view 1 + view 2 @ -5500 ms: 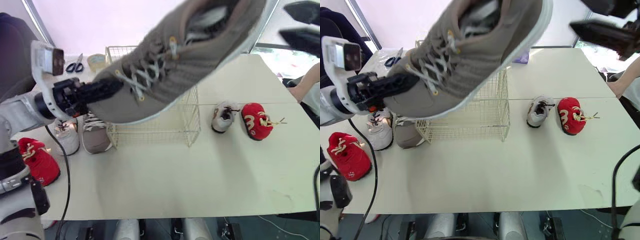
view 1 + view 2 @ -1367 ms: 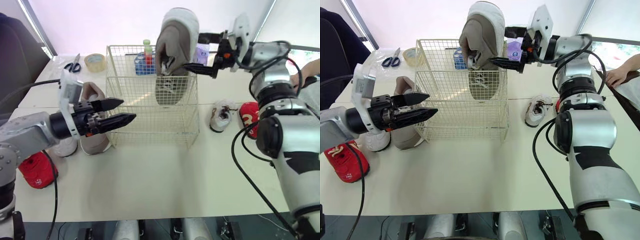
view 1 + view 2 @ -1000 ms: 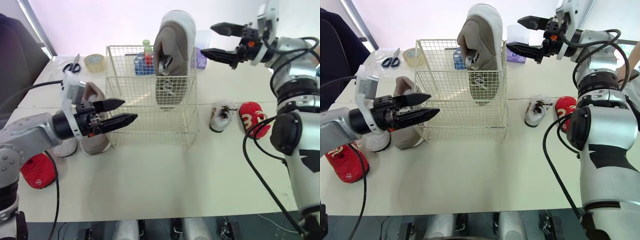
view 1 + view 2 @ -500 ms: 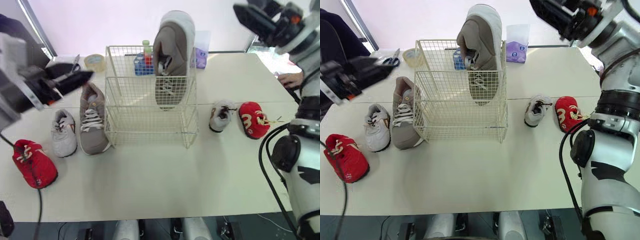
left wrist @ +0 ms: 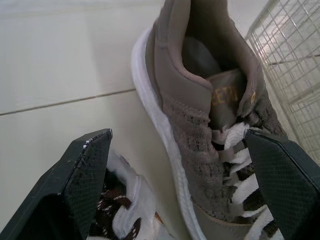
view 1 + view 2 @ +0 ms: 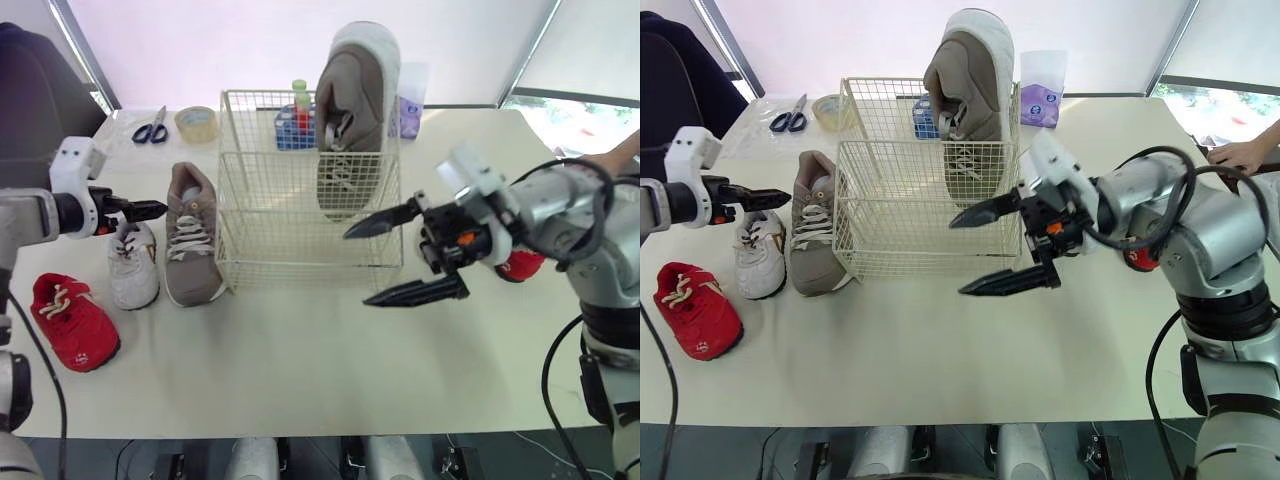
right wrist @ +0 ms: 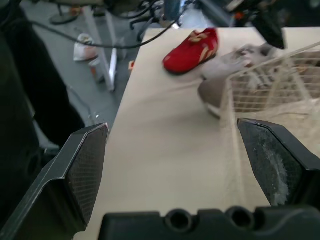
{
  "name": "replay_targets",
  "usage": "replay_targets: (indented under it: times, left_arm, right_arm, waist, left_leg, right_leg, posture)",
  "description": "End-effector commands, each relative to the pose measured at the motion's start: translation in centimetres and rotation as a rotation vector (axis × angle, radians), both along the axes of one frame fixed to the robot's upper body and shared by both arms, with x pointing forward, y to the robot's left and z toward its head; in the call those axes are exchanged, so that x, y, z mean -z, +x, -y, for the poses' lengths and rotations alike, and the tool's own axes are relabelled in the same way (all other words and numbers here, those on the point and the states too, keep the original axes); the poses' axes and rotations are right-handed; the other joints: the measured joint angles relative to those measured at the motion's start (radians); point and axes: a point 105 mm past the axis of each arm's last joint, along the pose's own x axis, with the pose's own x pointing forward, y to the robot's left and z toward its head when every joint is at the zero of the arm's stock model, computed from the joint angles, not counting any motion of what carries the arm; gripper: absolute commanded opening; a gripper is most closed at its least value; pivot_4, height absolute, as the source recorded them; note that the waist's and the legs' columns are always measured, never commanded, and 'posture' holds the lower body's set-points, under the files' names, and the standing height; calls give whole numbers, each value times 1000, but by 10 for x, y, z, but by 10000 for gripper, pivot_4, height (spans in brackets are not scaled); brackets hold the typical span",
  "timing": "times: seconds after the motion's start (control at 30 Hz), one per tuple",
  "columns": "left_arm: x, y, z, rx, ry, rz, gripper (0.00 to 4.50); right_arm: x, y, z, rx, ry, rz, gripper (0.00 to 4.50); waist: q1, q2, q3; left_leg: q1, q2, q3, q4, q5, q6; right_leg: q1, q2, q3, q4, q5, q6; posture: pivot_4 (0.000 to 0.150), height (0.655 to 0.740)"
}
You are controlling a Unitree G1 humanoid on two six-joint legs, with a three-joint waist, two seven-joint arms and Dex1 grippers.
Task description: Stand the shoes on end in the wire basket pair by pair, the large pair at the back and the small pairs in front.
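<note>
Left eye view: left red shoe (image 6: 72, 322) lies at the table's (image 6: 300, 380) left edge, matte upper, cream laces. Small white sneaker (image 6: 133, 265) is just beside it, then the flat taupe sneaker (image 6: 192, 250) on its sole, touching the wire basket's (image 6: 250, 230) left wall. Left gripper (image 6: 155, 209) hovers over those two heels, fingers spread wide, empty. Scissors (image 6: 152, 127) and tape roll (image 6: 198, 121) sit behind. Basket is a cream wire grid. Upright taupe sneaker (image 6: 355, 110) stands in its back right corner, toe down, heel above the rim; knit upper, white sole, white laces. Right gripper (image 6: 355, 269) hangs before the basket's front right, fingers wide apart, empty; its arm covers most of the right red shoe (image 6: 520, 266). Half a second ago that arm was raised high at back right, and the left gripper was higher and nearer the camera. Upright sneaker was earlier held up by the left gripper.
</note>
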Motion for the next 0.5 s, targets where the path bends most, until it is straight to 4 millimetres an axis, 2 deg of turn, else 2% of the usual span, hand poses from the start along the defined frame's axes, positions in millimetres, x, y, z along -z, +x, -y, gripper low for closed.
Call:
replay_targets:
  times: [0.03, 0.4, 0.5]
  left_arm:
    - [-1, 8, 1, 18, 37, -11, 43578]
    - [33, 27, 17, 17, 25, -168, 43578]
    - [43, 32, 19, -23, -1, -188, 35437]
  right_arm:
    - [-7, -2, -4, 5, 35, 67, 44930]
    - [-6, -2, -4, 39, 30, 64, 44930]
    - [-6, 0, -4, 51, 34, 69, 45000]
  waist:
    - [2, 0, 0]
    - [5, 0, 0]
    - [7, -1, 0]
  left_leg:
    - [0, 0, 0, 0, 0, 0]
    - [0, 0, 0, 2, 0, 0]
    - [0, 0, 0, 2, 0, 0]
  right_leg:
    - [0, 1, 0, 0, 0, 0]
    - [0, 1, 0, 0, 0, 0]
    - [0, 1, 0, 1, 0, 0]
  posture:
    - [1500, 7357]
    - [1500, 7357]
    - [1500, 7357]
